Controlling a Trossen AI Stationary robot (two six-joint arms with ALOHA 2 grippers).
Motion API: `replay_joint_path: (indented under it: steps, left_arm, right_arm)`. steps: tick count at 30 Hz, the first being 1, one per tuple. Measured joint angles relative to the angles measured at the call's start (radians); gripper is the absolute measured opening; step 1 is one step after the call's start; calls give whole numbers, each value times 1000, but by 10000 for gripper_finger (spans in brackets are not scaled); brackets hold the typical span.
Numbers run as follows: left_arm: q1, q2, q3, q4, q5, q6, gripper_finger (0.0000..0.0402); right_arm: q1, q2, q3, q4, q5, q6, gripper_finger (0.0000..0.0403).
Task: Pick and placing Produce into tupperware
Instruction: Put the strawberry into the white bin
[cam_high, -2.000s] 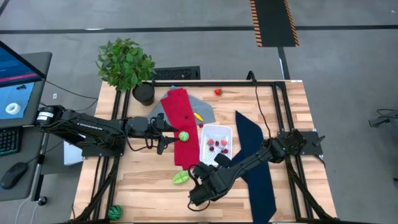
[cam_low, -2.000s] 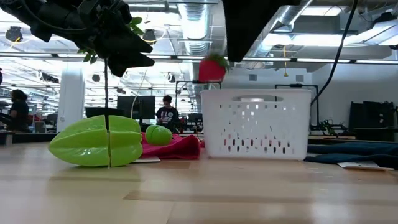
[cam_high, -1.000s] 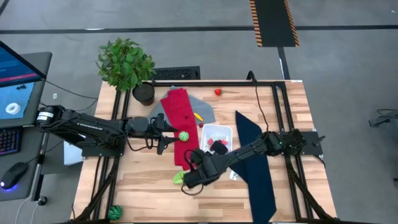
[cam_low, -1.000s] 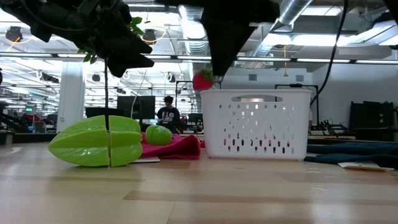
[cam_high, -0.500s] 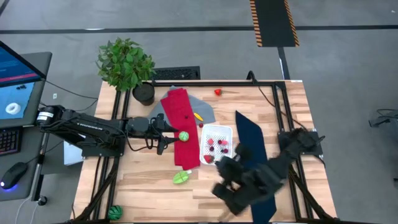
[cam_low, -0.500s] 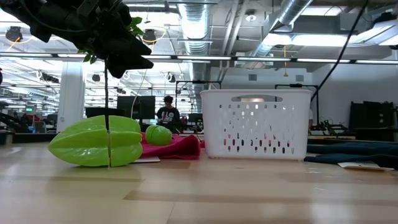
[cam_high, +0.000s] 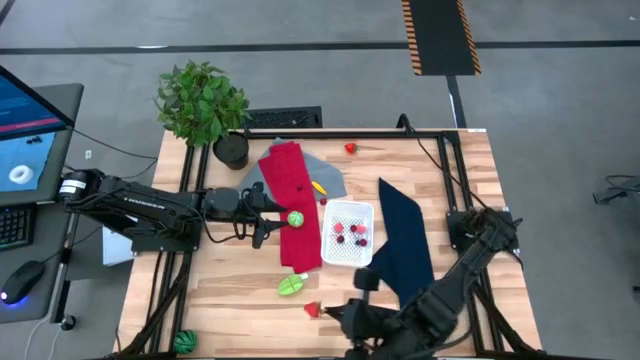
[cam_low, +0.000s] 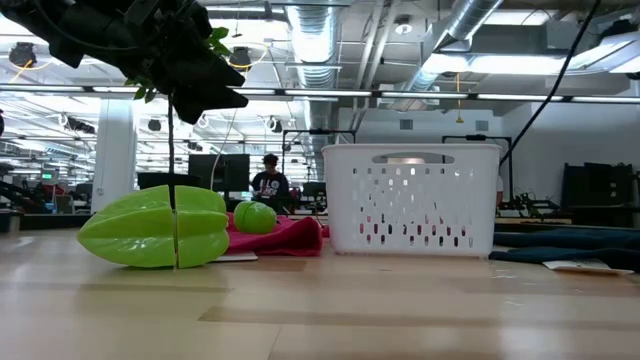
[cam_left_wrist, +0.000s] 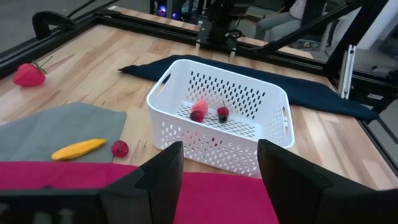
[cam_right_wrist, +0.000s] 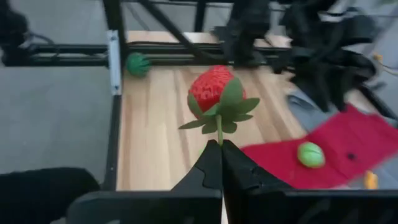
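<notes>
The white tupperware (cam_high: 348, 232) (cam_left_wrist: 219, 118) (cam_low: 412, 200) stands mid-table with red and pink toy pieces (cam_left_wrist: 202, 111) inside. A green starfruit (cam_high: 290, 286) (cam_low: 155, 228) lies on the wood. A round green fruit (cam_high: 296, 217) rests on the red cloth (cam_high: 295, 200). Another strawberry (cam_high: 350, 148) sits by the far edge, and a yellow piece (cam_left_wrist: 78, 149) and a small red berry (cam_left_wrist: 119, 148) lie on the grey cloth. My right gripper (cam_high: 325, 311) (cam_right_wrist: 221, 158) is near the table's near edge, shut on a red strawberry (cam_high: 312, 309). My left gripper (cam_high: 262, 215) (cam_left_wrist: 214, 177) waits open over the red cloth, facing the tub. My right gripper pinches the strawberry's thin green stem (cam_right_wrist: 219, 135) between its two fingertips (cam_right_wrist: 210, 163). The fingers point roughly level toward the table's left. The red berry (cam_right_wrist: 212, 92) and its green leaves stick out beyond the fingertips, lifted clear of the table.
A long navy cloth (cam_high: 405, 240) lies right of the tub, under my right arm. A potted plant (cam_high: 205, 105) stands at the far-left corner. A green ball (cam_high: 183, 342) (cam_right_wrist: 137, 63) sits by the frame at the near-left corner. Bare wood spreads around the starfruit.
My right arm has swung fast from beside the tub's near-left corner toward the table's near edge, still shut on the strawberry. The strawberry, which hung by the tub's rim in the low view a second ago, has gone from that view.
</notes>
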Motion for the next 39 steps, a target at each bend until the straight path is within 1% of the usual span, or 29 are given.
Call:
replay_joint_path:
  steps: [3,6,7,8,12,13,16,17,18,21,22,23,26,27,28,30,31,33,35,37,39]
  left_arm:
    - [0,0,0,0,0,4,196]
    - [0,0,0,1,0,4,196]
    - [0,0,0,0,0,4,196]
    - [0,0,0,0,1,4,196]
    - [-6,0,0,-14,2,3,196]
    - [-8,0,0,-21,2,4,196]
    - [-10,0,0,-23,3,4,196]
    - [-10,0,0,-23,5,4,196]
    - [-10,0,0,-23,5,4,196]
    - [-11,0,0,-33,9,4,196]
    - [-11,0,0,-42,9,3,196]
    - [-11,0,0,-50,8,3,196]
    - [-11,0,0,-48,1,4,196]
    - [-11,0,0,-47,1,4,196]
    - [-11,0,0,-47,1,4,196]
    - [-11,0,0,-47,1,4,196]
    - [-11,0,0,-47,1,4,196]
    - [-11,0,0,-45,-1,4,196]
    - [-11,0,0,-36,-12,4,196]
    - [-11,0,0,-39,-33,4,196]
    - [-11,0,0,-43,-47,5,196]
  right_arm:
    - [-34,-4,-62,136,-68,-119,13]
    - [-84,-10,-94,282,-213,-258,13]
    - [-102,-11,-99,299,-263,-285,13]
    - [-119,-11,-103,299,-290,-295,13]
    - [-176,-49,-167,313,-349,-319,13]
    - [-189,-70,-203,361,-382,-336,13]
    - [-236,-150,-356,537,-536,-392,13]
    - [-252,-181,-413,586,-559,-400,13]
    - [-264,-218,-473,615,-563,-403,13]
    - [-282,-351,-642,674,-509,-375,13]
    - [-283,-398,-701,704,-509,-373,13]
    - [-282,-450,-767,745,-521,-372,13]
    - [-271,-602,-978,964,-582,-399,13]
    - [-270,-660,-1041,993,-579,-393,13]
    - [-272,-714,-1102,1012,-553,-373,13]
    - [-279,-809,-1203,1019,-440,-313,13]
    - [-281,-848,-1251,1018,-375,-282,13]
    - [-282,-897,-1315,1024,-306,-226,13]
    - [-283,-919,-1346,1014,-237,-173,15]
    - [-286,-913,-1359,979,-174,-118,17]
    - [-308,-884,-1362,940,-157,-80,15]
